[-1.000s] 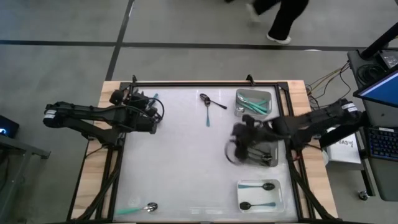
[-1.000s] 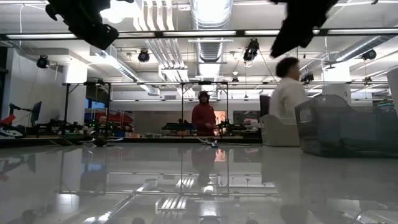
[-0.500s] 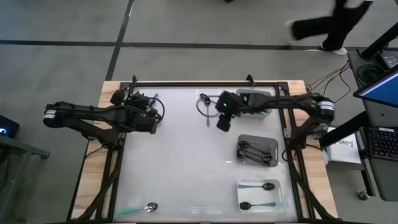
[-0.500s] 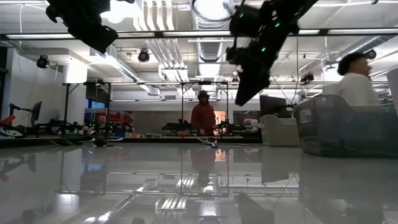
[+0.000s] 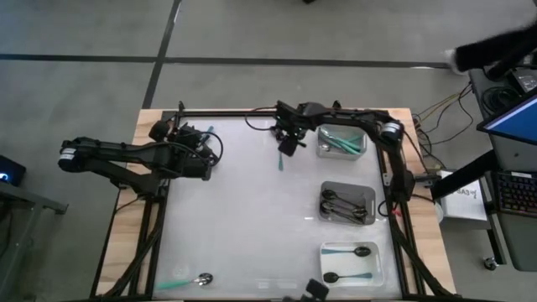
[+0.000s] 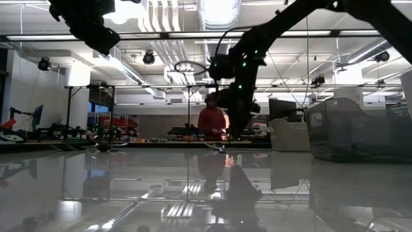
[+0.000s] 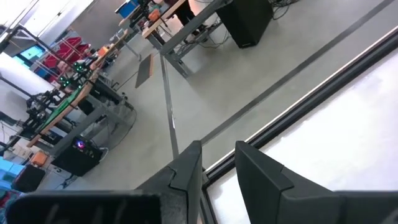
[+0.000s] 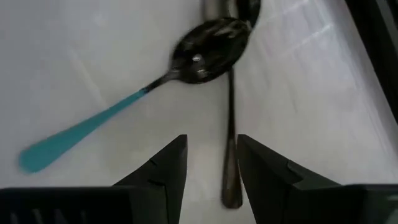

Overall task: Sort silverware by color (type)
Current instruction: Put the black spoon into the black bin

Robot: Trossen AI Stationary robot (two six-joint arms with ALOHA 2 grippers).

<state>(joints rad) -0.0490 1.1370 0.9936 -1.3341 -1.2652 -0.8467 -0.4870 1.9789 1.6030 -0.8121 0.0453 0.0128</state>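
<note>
A spoon with a dark metal bowl and a teal handle (image 8: 199,50) lies flat on the table near its far edge, beside an all-metal spoon (image 8: 231,143). Both also show in the high view (image 5: 280,159). My right gripper (image 8: 211,149) is open and hovers just above them, its fingers on either side of the metal spoon's handle end, touching nothing. It also shows in the high view (image 5: 289,141). My left gripper (image 5: 205,151) waits at the table's far left, raised, its fingers a little apart and empty (image 7: 219,163). Another teal-handled spoon (image 5: 191,282) lies at the near left.
Three trays line the table's right side: a far one (image 5: 321,139) with teal spoons, a grey middle one (image 5: 325,205) with metal spoons, and a white near one (image 5: 377,262) with two dark-bowled teal spoons. A person (image 6: 211,122) stands in the room beyond the table.
My right gripper has swung from above the grey middle tray toward the table's far edge and left. It has come down over the two spoons lying there. The spoons have stayed where they were.
</note>
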